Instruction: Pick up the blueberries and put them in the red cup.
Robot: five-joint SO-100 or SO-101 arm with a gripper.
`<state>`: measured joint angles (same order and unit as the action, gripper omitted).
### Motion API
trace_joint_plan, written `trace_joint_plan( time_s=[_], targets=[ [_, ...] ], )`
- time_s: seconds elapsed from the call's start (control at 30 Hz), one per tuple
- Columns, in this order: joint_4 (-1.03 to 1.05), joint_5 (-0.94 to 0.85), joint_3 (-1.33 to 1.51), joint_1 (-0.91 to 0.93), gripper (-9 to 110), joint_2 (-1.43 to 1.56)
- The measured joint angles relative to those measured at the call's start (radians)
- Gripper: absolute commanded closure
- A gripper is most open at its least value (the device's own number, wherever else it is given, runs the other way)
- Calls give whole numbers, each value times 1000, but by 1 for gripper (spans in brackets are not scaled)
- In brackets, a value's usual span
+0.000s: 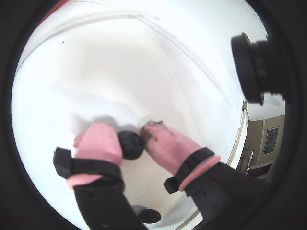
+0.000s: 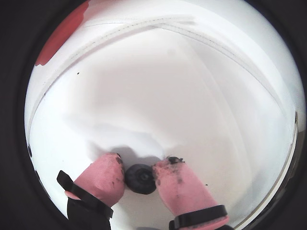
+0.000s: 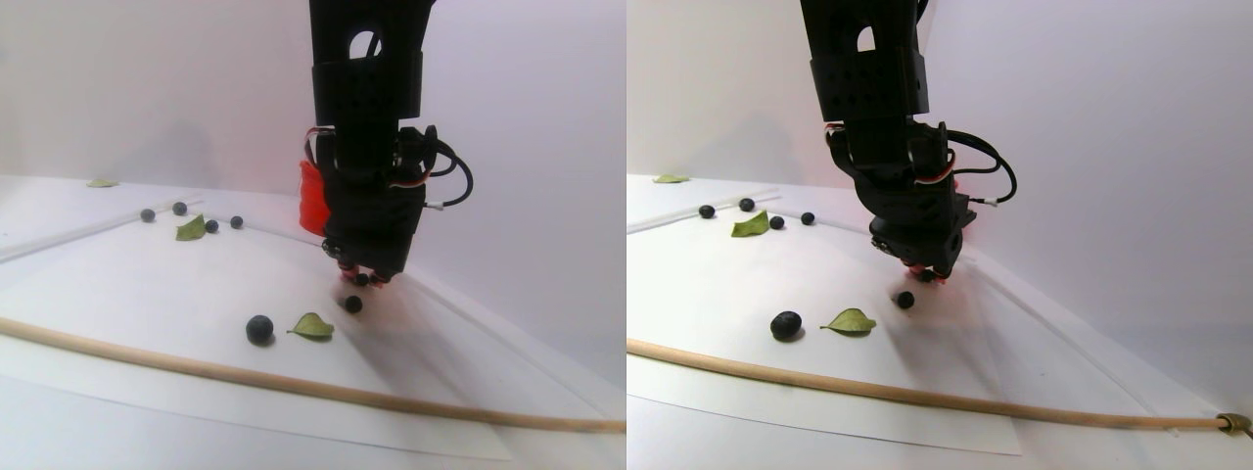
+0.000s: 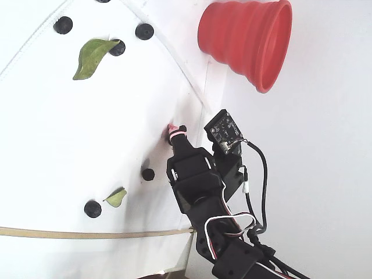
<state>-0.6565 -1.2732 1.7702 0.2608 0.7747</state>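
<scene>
Nearest in the stereo pair, a wooden dowel (image 3: pixel 294 387) lies across the white sheet (image 3: pixel 127 284) on a pale table, plain wall behind. Beyond it sit a blueberry (image 3: pixel 259 329) and a green leaf (image 3: pixel 312 326). Above the sheet, the gripper (image 1: pixel 130 143) pinches one blueberry (image 1: pixel 131 145) between pink pads (image 1: pixel 98 141) (smudged dark). Farther off, the red cup (image 4: pixel 247 39) stands at the sheet's edge; whether anything is in it cannot be told.

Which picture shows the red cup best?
The fixed view: the whole red cup shows there, ribbed sides and wide rim. The stereo pair view shows a red sliver behind the arm; a wrist view catches only a red edge.
</scene>
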Motion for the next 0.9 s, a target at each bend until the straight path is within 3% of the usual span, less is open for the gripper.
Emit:
trace_joint_plan(
  time_s=[0.9],
  targets=[
    [-3,-69,149,-51,91,150]
  ],
)
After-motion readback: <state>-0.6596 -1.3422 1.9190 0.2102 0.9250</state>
